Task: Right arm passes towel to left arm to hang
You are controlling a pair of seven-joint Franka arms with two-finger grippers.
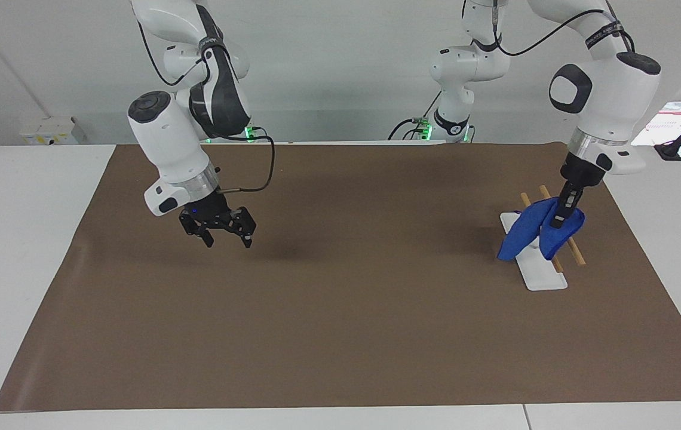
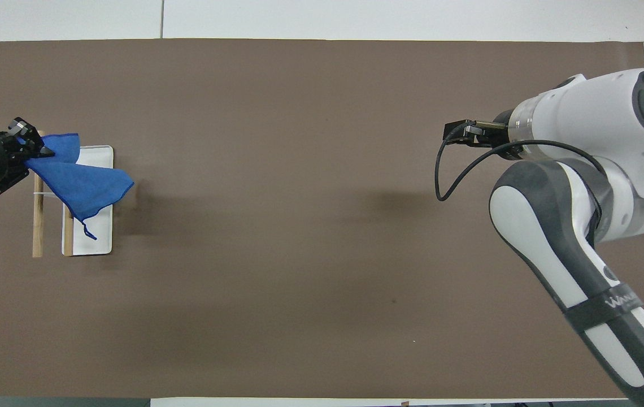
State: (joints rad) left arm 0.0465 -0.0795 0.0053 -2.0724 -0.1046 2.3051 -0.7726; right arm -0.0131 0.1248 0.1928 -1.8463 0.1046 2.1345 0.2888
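Fingers of the left gripper (image 1: 560, 216) were clamped on the towel (image 1: 534, 235), dangling over the white tray (image 1: 539, 276) and wooden rails (image 1: 576, 257) at the facing view's three o'clock, while the right gripper (image 1: 225, 232), spread and empty, moved away over the table (image 1: 340, 334) near nine o'clock, so the handover looked done and only hanging remained.

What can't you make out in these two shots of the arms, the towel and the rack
- Rack rails: their middle is covered by the hanging towel in the facing view.
- Left pincer: the overhead view's edge cuts off the arm, and towel folds hide its fingertips.
- Right pincer: in the overhead view its own wrist covers the fingers.
- White tray: partly under the towel overhead.
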